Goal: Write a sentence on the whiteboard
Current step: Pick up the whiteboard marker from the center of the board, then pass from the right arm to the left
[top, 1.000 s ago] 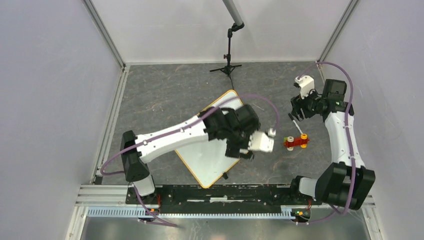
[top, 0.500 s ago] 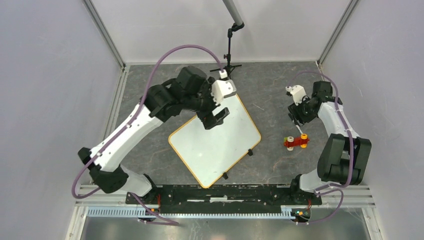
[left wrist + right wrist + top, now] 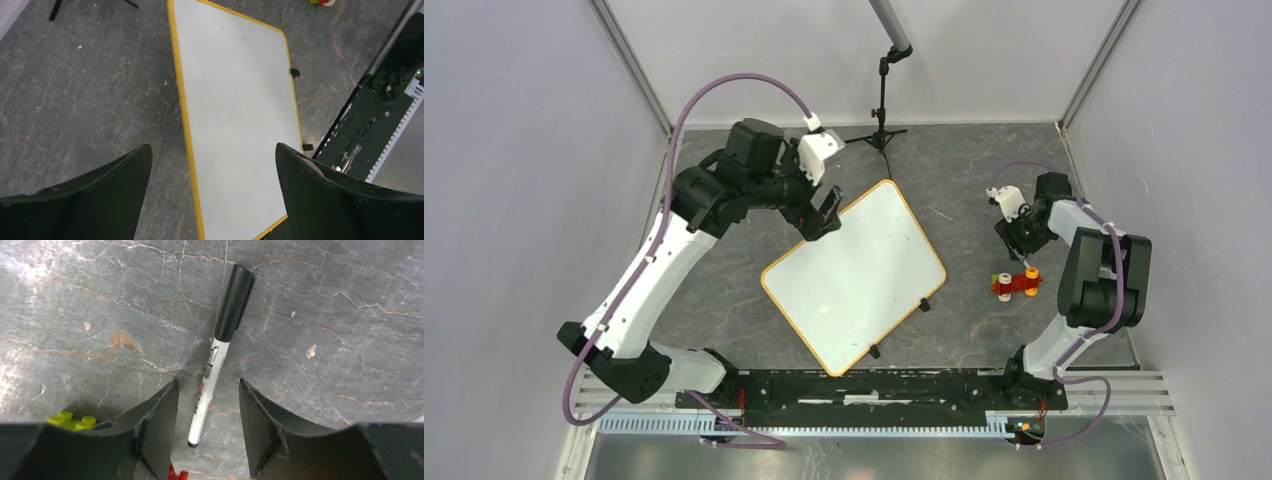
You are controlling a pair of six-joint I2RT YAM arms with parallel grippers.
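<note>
- We find the whiteboard (image 3: 854, 275) lying flat on the grey table (image 3: 771, 231), mid-scene, between the two arms
- It sits turned like a diamond, with its long axis running from near-left to far-right; one corner points far, towards the black tripod stand (image 3: 882, 130)
- Two small black clips (image 3: 924, 305) sit on its near-right long edge, and the yellow-orange rim shows all round
- Its face reads plain white in the top view and the left wrist view; we see no sentence lettering on it
- The left gripper (image 3: 824, 215) hangs above the far-left long edge of the board with its jaws spread wide and nothing between them; the wrist view looks down at a slant between the fingers (image 3: 100, 195) onto board and table
- The right gripper (image 3: 1016, 240) is low over the table, right of the board and well apart from it
- In its wrist view a marker (image 3: 215, 357) lies flat between the fingers (image 3: 160, 425), with the black cap at the far end and the white barrel towards the camera
- The jaws stand at a narrow gap straddling the barrel, and table shows on both sides, so they are not clamped
- A red-and-orange toy (image 3: 1016, 285) sits just near of this gripper, close beside the marker's end
- The black base rail (image 3: 854, 385) runs along the near edge, just off the board's near corner
</note>
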